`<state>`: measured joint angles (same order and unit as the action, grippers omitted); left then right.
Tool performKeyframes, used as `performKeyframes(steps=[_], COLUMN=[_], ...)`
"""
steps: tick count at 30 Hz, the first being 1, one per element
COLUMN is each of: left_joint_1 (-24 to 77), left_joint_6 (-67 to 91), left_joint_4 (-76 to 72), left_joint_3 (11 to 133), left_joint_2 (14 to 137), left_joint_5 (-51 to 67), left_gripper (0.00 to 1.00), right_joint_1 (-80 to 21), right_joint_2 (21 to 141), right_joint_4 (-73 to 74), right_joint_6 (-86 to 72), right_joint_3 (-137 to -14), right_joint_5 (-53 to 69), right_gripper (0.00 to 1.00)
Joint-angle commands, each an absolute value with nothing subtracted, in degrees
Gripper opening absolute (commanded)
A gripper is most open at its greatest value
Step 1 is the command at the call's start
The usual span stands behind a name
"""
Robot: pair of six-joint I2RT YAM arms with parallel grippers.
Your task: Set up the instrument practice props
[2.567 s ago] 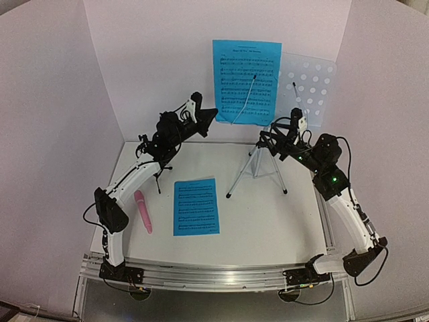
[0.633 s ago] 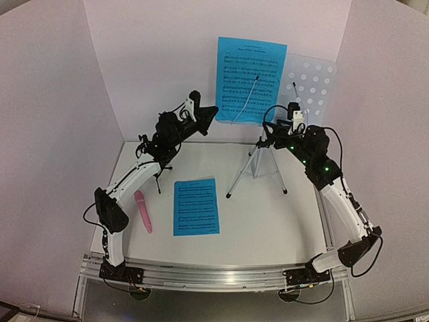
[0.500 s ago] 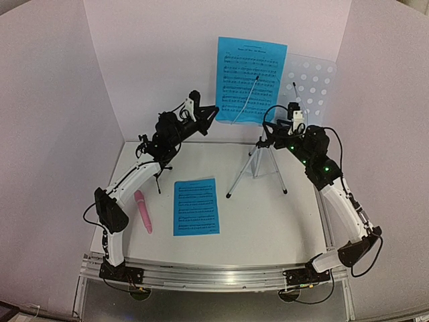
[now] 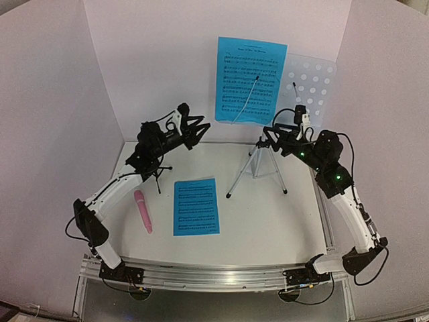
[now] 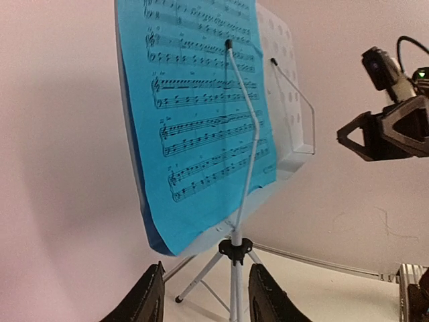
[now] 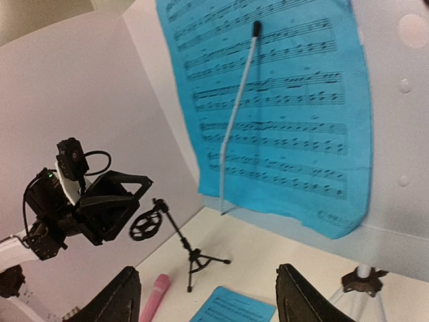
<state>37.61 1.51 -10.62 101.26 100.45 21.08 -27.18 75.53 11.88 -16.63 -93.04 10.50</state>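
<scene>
A blue sheet-music page (image 4: 249,80) stands on the pale blue perforated music stand (image 4: 312,84), with a thin wire arm (image 4: 245,102) across it. The stand's silver tripod (image 4: 257,168) is at the back of the table. My left gripper (image 4: 203,127) hangs open to the left of the page's lower corner, touching nothing; in the left wrist view its fingers (image 5: 149,298) frame the tripod from a distance. My right gripper (image 4: 268,136) is open beside the tripod's top. A second blue page (image 4: 196,206), the pink microphone (image 4: 143,211) and the black mic holder (image 4: 158,176) are on the table.
White walls close in the back and both sides of the table (image 4: 268,221). The mic holder (image 6: 178,236) stands under my left arm, with the pink microphone (image 6: 154,295) just in front of it. A metal rail (image 4: 214,275) runs along the near edge.
My left gripper has opened and drawn back to the left, away from the page's lower left corner. The page stays on the stand. My right arm has shifted slightly to the right.
</scene>
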Motion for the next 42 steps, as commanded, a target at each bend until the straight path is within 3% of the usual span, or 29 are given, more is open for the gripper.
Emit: performKeyframes(steps=[1, 4, 8, 11, 15, 20, 26, 32, 37, 42], left_joint_1=[37.23, 36.77, 36.65, 36.65, 36.65, 36.65, 35.93, 35.76, 35.76, 35.66], left_joint_6=[-7.01, -11.58, -21.69, -28.18, -36.51, -43.87, -52.63, -53.02, -49.97, -60.45], left_joint_4=[-10.65, 0.39, 18.79, 32.11, 40.16, 35.87, 25.92, 26.64, 26.87, 23.47], left_joint_3=[92.93, 86.54, 76.43, 68.49, 58.07, 47.96, 39.18, 41.82, 42.12, 39.40], left_joint_2=[85.96, 80.19, 72.03, 67.19, 64.83, 67.63, 73.02, 77.87, 78.64, 81.23], left_joint_5=[26.31, 29.10, 33.17, 35.54, 29.61, 21.48, 16.60, 21.72, 23.24, 19.44], left_gripper=[0.48, 0.57, 0.69, 0.78, 0.82, 0.84, 0.82, 0.80, 0.80, 0.81], right_joint_1=[-28.46, -29.48, -31.47, -35.17, -39.13, -42.67, -47.02, -48.90, -49.10, -49.09], right_joint_2=[76.00, 77.10, 77.66, 76.57, 77.73, 87.17, 104.77, 121.01, 128.70, 133.22], right_joint_4=[14.07, 16.20, 20.64, 21.78, 21.97, 21.95, 23.43, 30.94, 37.03, 37.35], right_joint_6=[-21.95, -24.74, -26.79, -27.32, -31.08, -36.34, -41.65, -42.37, -42.11, -40.94], right_joint_3=[-91.42, -89.98, -84.26, -77.42, -70.14, -69.51, -78.70, -93.17, -101.14, -105.19], right_joint_5=[23.11, 26.51, 28.27, 26.31, 19.12, 9.66, 2.78, -1.92, -7.69, -5.32], right_gripper=[0.67, 0.68, 0.81, 0.84, 0.85, 0.84, 0.80, 0.69, 0.69, 0.70])
